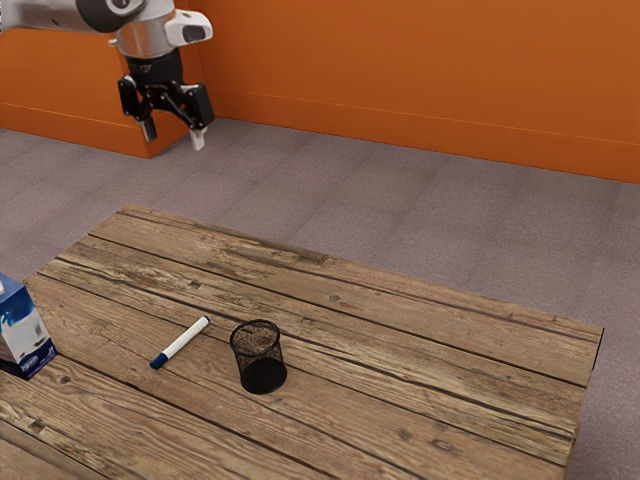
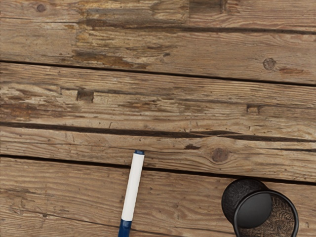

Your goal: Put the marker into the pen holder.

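Tool (image 1: 173, 137) open, raised; marker (image 1: 182, 342) lies diagonally, longer blue end toward the exterior view's near left.

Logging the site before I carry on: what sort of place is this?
Perhaps an office or workroom, rendered in simulation: a rough plank table with a marker and mesh pen holder, grey carpet-like floor and an orange wall.

One table (image 1: 400, 370). On it, three things, one of each kind: one pen holder (image 1: 260, 360); one marker (image 1: 183, 342), about nine o'clock from the pen holder in the exterior view; one box (image 1: 22, 335), about nine o'clock from the marker there.
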